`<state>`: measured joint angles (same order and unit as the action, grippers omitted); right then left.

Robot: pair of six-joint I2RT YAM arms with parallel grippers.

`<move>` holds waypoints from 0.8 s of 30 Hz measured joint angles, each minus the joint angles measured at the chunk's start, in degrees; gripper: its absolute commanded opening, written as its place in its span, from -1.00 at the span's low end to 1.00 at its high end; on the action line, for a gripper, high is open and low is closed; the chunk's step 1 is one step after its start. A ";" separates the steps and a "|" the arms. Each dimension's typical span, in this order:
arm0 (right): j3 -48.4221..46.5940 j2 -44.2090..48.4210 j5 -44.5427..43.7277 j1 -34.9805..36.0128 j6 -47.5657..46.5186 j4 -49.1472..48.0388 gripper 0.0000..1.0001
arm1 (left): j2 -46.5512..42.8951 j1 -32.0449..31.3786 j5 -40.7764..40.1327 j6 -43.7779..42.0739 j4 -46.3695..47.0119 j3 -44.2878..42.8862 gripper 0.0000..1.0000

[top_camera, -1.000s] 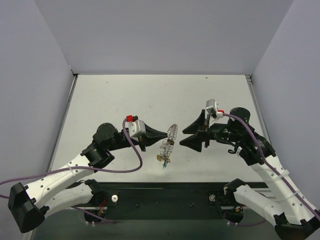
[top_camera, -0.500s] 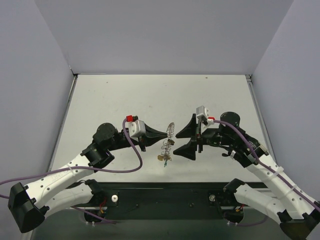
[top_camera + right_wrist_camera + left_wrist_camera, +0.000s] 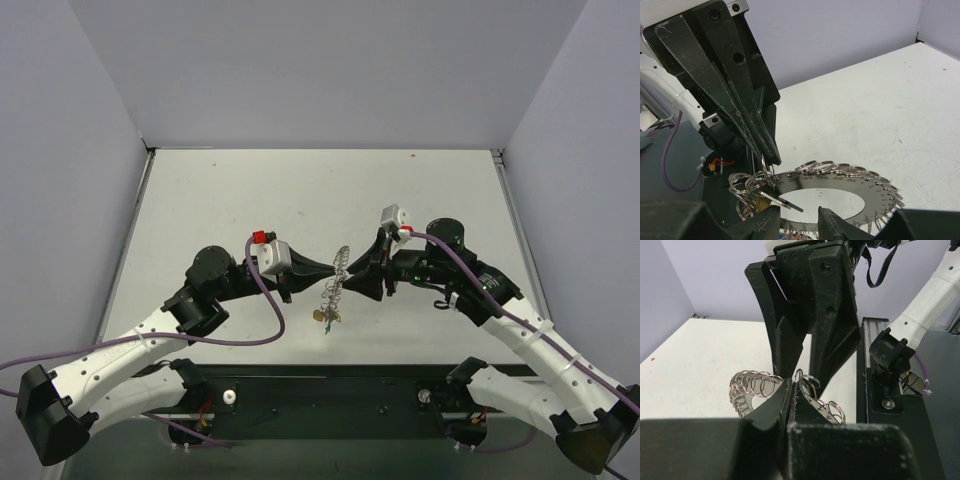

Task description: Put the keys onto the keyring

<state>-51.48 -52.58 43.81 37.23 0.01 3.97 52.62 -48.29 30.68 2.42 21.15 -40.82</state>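
Observation:
The keyring [image 3: 340, 268] is a flat silvery disc with small split rings round its rim. It hangs in the air between the arms. My left gripper [image 3: 333, 270] is shut on its rim; in the left wrist view the pads [image 3: 785, 399] pinch a loop of the keyring [image 3: 752, 385]. Small keys [image 3: 324, 317] dangle below it. My right gripper [image 3: 363, 283] is open at the ring's right side. In the right wrist view its fingers [image 3: 765, 220] stand apart at the near rim of the keyring [image 3: 840, 181], and a dark key blade [image 3: 784, 202] pokes into the hole.
The white table [image 3: 250, 200] is walled by grey panels on three sides. A black base rail [image 3: 330, 395] runs along the near edge. Purple cables [image 3: 265, 300] loop beside the left arm.
My right gripper has moved left, from well clear of the ring to right against it. My left gripper and the ring have stayed almost still.

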 measured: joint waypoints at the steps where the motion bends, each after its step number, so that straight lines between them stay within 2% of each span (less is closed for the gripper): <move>1: 0.00 -0.15 -0.02 0.00 0.00 -0.04 -0.59 | 0.00 0.00 0.00 0.02 0.00 0.00 -1.00; 3: 0.00 -0.37 -0.02 0.00 0.09 -0.20 -0.84 | -0.02 0.00 -0.02 0.07 0.02 0.00 -1.00; 6: 0.00 -0.59 0.13 0.04 0.15 -0.33 -0.98 | -0.02 0.00 -0.02 0.22 0.15 0.09 -1.00; 13: 0.00 -0.70 0.76 0.33 -0.07 0.20 -0.96 | 0.00 0.00 0.00 0.63 1.09 0.50 -1.00; 14: 0.00 -0.70 1.07 0.33 -0.17 0.33 -0.85 | 0.00 0.00 0.00 0.70 1.25 0.50 -1.00; 15: 0.00 -0.68 1.29 0.33 -0.33 0.52 -0.51 | 0.00 0.00 0.00 0.81 1.44 0.50 -1.00; 17: 0.00 -0.33 1.62 0.33 -1.18 1.42 -0.14 | 0.00 0.00 0.00 0.96 1.86 0.50 -1.00; 18: 0.00 0.07 1.62 0.33 -1.73 1.90 0.14 | 0.00 0.00 0.00 0.98 1.95 0.50 -1.00; 21: 0.24 2.75 1.33 0.33 -3.65 3.08 0.39 | 0.00 0.00 0.00 1.01 1.99 0.50 -1.00; 24: 0.96 6.97 1.18 0.33 -5.49 3.41 0.43 | 0.00 0.00 0.00 1.01 1.99 0.50 -1.00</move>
<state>-50.52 -45.60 44.99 37.56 -5.48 7.38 52.62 -48.29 30.68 3.42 23.14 -40.32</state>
